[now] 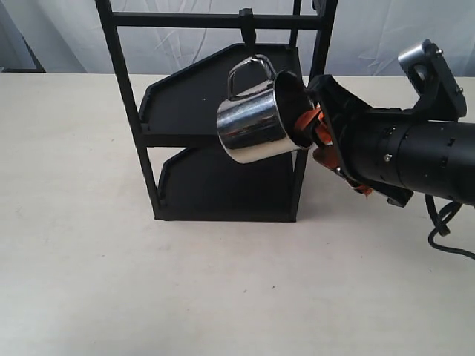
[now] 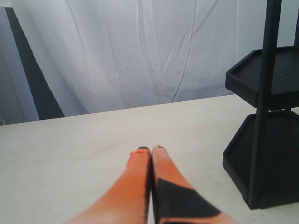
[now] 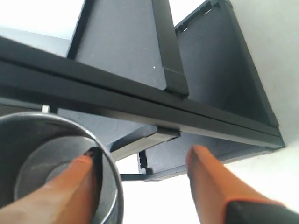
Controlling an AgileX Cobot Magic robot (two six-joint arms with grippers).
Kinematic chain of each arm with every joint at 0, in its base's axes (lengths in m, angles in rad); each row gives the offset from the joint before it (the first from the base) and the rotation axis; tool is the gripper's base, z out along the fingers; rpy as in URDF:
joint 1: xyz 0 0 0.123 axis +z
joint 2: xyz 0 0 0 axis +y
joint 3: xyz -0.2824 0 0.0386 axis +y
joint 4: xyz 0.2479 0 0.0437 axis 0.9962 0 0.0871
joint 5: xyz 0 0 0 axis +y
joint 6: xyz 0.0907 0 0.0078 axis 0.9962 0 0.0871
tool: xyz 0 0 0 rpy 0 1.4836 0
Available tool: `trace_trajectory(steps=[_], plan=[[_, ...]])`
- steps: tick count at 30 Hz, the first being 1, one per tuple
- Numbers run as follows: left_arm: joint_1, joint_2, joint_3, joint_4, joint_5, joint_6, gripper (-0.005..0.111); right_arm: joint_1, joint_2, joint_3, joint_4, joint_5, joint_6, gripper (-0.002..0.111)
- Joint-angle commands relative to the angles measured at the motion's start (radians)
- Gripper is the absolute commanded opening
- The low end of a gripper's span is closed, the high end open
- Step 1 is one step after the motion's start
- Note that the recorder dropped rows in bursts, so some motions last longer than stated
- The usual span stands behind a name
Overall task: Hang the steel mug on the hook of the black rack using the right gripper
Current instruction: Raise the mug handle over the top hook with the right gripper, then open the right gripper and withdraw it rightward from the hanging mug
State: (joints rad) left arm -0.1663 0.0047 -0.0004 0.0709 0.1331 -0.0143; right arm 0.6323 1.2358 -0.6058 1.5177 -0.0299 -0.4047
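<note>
The steel mug (image 1: 252, 122) hangs tilted in front of the black rack (image 1: 126, 81), its mouth turned to the right gripper (image 1: 308, 130). Its looped handle (image 1: 249, 70) sits right under the hook (image 1: 250, 33) on the top crossbar; whether the loop is over the hook I cannot tell. In the right wrist view the right gripper (image 3: 142, 154) is open wide. One orange finger (image 3: 70, 182) reaches inside the mug (image 3: 110, 172), and the other (image 3: 205, 177) stands well outside the wall. The left gripper (image 2: 150, 148) is shut with nothing in it, high over the table beside the rack (image 2: 264, 93).
The rack stands on a pale table (image 1: 89, 282) with white curtains (image 2: 140, 56) behind it. Its two shelves (image 1: 185, 96) lie behind and below the mug. A black cable (image 1: 445, 222) trails from the right arm near the table's right edge.
</note>
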Motion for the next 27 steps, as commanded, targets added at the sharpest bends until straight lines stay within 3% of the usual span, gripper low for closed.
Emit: trace_trajectory(steps=[1,18,21,25,27], plan=[[-0.005,-0.005,0.000,0.001,-0.005,-0.002,0.002,-0.004,0.002,0.002,-0.006,0.039,-0.004,0.055],[-0.005,-0.005,0.000,0.001,-0.005,-0.002,0.002,-0.004,-0.174,0.002,-0.082,-0.011,-0.012,0.055],[-0.005,-0.005,0.000,0.001,-0.005,-0.002,0.002,-0.004,-0.224,0.002,-0.128,0.010,-0.015,0.043],[-0.005,-0.005,0.000,0.001,-0.005,-0.002,0.002,-0.004,-0.307,0.002,-0.272,0.076,-0.015,0.005],[-0.005,-0.005,0.000,0.001,-0.005,-0.002,0.002,-0.004,-0.346,0.002,-0.298,0.136,-0.015,0.000]])
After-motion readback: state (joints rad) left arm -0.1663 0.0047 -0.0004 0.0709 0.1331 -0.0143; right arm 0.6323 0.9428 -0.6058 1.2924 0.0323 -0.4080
